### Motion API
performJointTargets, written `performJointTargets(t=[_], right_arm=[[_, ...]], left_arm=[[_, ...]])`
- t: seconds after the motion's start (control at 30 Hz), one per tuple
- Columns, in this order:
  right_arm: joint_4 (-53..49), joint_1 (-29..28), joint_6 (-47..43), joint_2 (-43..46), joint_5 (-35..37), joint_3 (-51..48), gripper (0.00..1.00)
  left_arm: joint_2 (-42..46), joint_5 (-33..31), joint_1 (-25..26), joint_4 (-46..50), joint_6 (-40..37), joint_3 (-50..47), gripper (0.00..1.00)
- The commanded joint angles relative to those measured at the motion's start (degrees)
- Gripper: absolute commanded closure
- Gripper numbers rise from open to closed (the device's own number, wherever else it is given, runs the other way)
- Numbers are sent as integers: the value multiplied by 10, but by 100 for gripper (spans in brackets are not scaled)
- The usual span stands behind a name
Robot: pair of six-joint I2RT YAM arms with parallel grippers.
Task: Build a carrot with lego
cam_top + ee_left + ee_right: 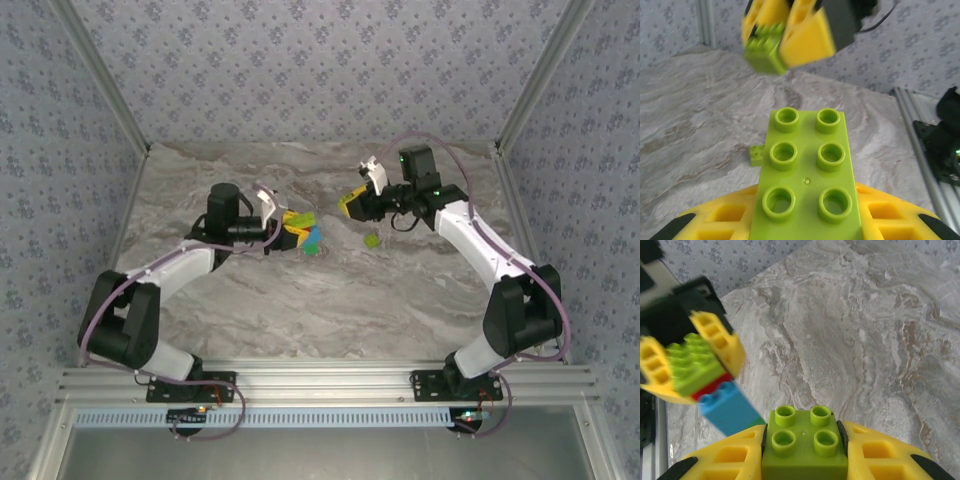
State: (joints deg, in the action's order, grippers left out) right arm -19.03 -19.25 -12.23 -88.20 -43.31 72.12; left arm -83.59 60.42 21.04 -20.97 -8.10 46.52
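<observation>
1 brick point(805, 442) in right gripper point(352, 204), carrot point(308, 238) in left gripper point(291, 227).

Grey marbled tabletop point(300, 310), blue-grey floral wallpaper walls point(300, 60) (aluminium rails point(320, 382) along the near edge).

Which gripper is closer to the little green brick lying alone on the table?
Right. The right gripper is close by the loose brick; the left gripper is farther off, on the brick's left side.

grey marbled table point(330, 300), patterned walls point(320, 60), aluminium rail point(330, 382)
</observation>
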Motion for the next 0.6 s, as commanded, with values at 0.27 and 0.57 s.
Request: performJointTargets(t=[0.27, 0.57], right_arm=[[40, 2, 21, 17, -19, -32, 74], [33, -7, 19, 14, -20, -33, 74]], left_arm=[[-19, 42, 2, -56, -11, -77, 100], [-58, 22, 7, -120, -4, -108, 100]])
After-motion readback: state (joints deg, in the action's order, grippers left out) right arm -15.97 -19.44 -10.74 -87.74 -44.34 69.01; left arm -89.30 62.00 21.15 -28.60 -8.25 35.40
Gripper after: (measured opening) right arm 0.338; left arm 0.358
